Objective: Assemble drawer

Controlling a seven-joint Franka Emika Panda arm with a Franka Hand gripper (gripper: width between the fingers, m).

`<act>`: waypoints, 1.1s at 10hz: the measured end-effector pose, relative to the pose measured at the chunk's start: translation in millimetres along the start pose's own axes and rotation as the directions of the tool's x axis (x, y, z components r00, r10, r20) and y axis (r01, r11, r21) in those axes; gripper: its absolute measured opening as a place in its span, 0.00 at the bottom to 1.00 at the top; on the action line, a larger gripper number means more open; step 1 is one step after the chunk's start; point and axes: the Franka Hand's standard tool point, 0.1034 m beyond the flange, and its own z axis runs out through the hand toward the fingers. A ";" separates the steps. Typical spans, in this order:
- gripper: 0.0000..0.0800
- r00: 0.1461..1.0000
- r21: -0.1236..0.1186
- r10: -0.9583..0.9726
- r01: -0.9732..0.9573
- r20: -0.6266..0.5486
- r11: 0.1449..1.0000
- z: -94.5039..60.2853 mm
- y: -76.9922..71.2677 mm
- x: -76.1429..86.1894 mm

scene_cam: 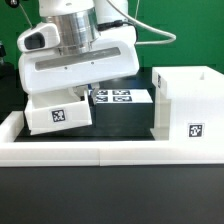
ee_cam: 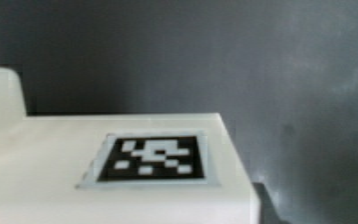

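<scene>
A small white drawer tray (scene_cam: 58, 113) with a square tag lies slightly tilted at the exterior view's left, directly under my gripper (scene_cam: 86, 92). The white hand covers the tray's top and the fingers show at the tray's right wall. In the wrist view the tray's tagged white face (ee_cam: 105, 190) is very close and fills the near part of the picture. A dark sliver beside its edge looks like one finger (ee_cam: 263, 200). The gripper appears shut on the tray. The tall open-fronted box housing (scene_cam: 188, 100) stands at the exterior view's right, apart from the tray. The second tray is out of view.
The marker board (scene_cam: 122, 97) lies flat between the tray and the housing. A low white rail (scene_cam: 100, 152) edges the black tabletop along the front. A green backdrop stands behind the arm.
</scene>
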 end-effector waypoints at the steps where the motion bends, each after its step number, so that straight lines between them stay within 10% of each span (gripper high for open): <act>1: 0.06 1.000 0.000 -0.012 0.012 0.000 1.000 0.1 0.0 0.0; 8: 0.06 0.919 -0.018 -0.394 0.394 0.004 0.919 1.8 1.9 -2.0; 11: 0.06 0.755 -0.046 -0.656 0.656 0.009 0.754 7.1 5.0 -6.8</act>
